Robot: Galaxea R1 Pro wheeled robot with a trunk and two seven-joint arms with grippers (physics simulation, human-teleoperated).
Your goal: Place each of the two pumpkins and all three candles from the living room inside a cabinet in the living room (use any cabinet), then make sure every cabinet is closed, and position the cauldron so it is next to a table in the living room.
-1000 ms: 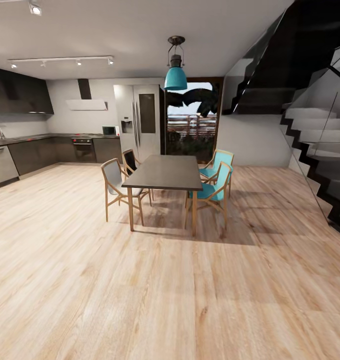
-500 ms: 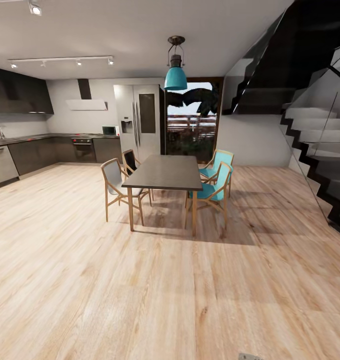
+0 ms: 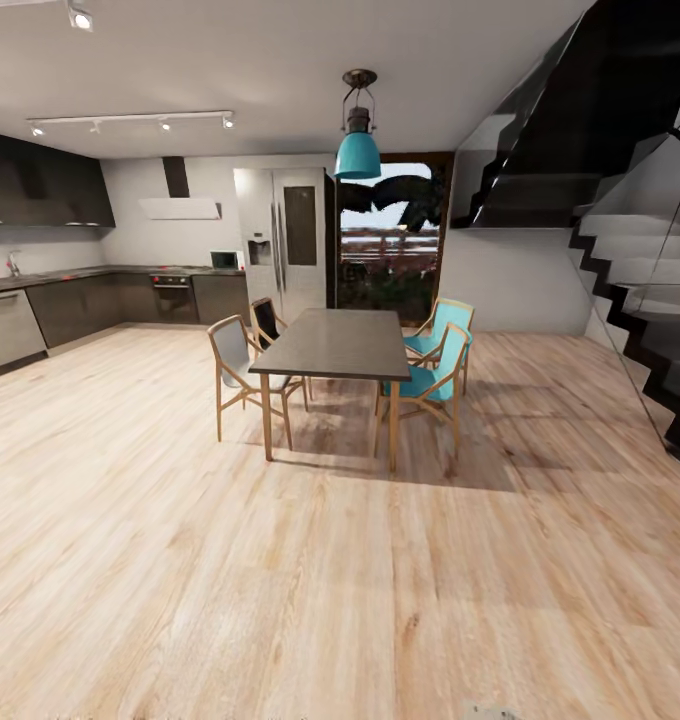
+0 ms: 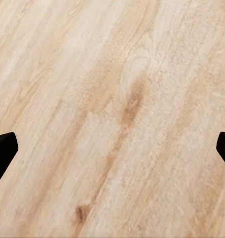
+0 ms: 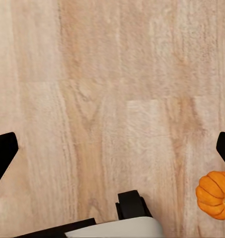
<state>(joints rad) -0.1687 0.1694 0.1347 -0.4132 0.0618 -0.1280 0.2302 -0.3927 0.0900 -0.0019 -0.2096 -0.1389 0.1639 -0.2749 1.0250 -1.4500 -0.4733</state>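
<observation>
Right wrist view: pumpkin (image 5: 215, 195) on wood floor (image 5: 112, 89).

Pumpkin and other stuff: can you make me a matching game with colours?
Things:
1. pumpkin
2. hanging lamp
3. dining table
4. floor

Colours:
A. light wood
B. orange
C. dark grey-brown
D. teal

Pairs: 1-B, 2-D, 3-C, 4-A
</observation>
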